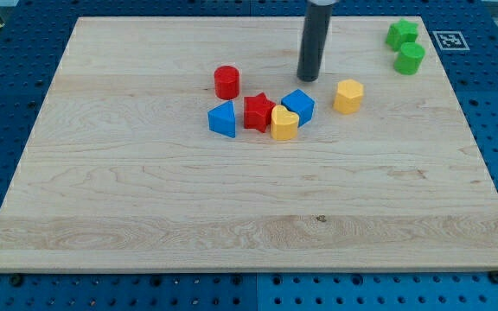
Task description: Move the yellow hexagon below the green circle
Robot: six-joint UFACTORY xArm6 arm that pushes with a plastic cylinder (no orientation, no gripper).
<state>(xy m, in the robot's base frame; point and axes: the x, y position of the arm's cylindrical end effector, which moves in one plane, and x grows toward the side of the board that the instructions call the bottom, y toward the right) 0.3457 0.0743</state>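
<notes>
A big wooden board (145, 216) lies on a blue table (7, 104) full of little holes. Near the middle of the board is a red round block (226, 82). Just below it, a blue triangle block (222, 118), a red star block (258, 112), a yellow block (284, 123) and a blue cube (298, 105) crowd close together. A green star-like block (402, 34) sits at the view's top right corner. Beside that corner is a small black and white tag (450, 40).
</notes>
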